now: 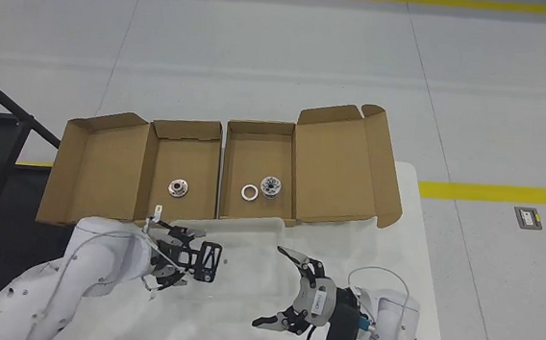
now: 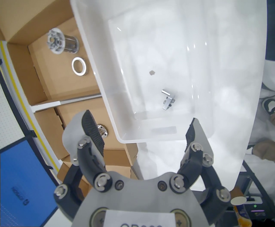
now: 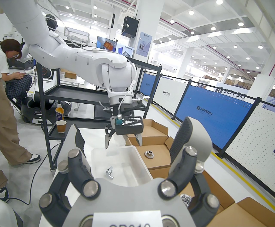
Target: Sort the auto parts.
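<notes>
One small metal part (image 2: 168, 100) lies inside the clear bin (image 2: 103, 64).

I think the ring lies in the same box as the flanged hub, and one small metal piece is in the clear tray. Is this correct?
Not quite. The ring shares its box with the toothed pulley, not the flanged hub, which lies alone in the neighbouring box; the top view shows this. One small metal piece is indeed in the clear tray.
</notes>
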### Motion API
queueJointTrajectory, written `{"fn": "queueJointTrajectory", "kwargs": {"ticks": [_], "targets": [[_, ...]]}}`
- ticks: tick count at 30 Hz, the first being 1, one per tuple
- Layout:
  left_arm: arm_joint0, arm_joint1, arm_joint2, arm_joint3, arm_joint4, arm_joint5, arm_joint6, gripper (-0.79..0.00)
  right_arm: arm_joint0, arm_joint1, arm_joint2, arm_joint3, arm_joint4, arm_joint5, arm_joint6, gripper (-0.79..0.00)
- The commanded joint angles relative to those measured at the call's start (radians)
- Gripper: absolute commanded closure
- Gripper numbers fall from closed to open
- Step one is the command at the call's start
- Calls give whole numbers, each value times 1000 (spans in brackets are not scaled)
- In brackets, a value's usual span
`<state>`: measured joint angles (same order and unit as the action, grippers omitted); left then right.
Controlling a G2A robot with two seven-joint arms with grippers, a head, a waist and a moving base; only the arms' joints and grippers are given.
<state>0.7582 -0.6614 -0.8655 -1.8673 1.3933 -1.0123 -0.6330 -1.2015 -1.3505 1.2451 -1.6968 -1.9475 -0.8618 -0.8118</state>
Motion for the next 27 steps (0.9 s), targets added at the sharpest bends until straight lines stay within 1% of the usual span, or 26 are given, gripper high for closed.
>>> {"fn": "queueJointTrajectory", "kwargs": {"ticks": [1,4,8,11,13,17,19,20,21,22,26,27], "targets": [[-35,17,82,17,50,0,44,-785,0,0,0,0,0,0,0,-785],[-104,31,176,70,92,0,106,-785,0,0,0,0,0,0,0,-785],[-192,29,286,154,111,0,182,-785,0,0,0,0,0,0,0,-785],[-249,15,342,216,112,0,234,-782,0,0,0,0,0,0,0,-785],[-278,3,368,256,106,0,264,-717,0,0,0,0,0,0,0,-785],[-320,-23,410,312,114,0,295,-686,0,0,0,0,0,0,0,-785],[-331,-37,423,337,109,0,307,-588,0,0,0,0,0,0,0,-785],[-335,-44,432,346,110,0,309,-471,0,0,0,0,0,0,0,-785],[-339,-52,441,354,112,0,309,-456,0,0,0,0,0,0,0,-785],[-342,-59,451,363,110,0,313,-456,0,0,0,0,0,0,0,-785],[-362,-86,499,400,111,0,315,-560,0,0,0,0,0,0,0,-785],[-368,-94,513,408,117,0,310,-557,0,0,0,0,0,0,0,-785]]}}
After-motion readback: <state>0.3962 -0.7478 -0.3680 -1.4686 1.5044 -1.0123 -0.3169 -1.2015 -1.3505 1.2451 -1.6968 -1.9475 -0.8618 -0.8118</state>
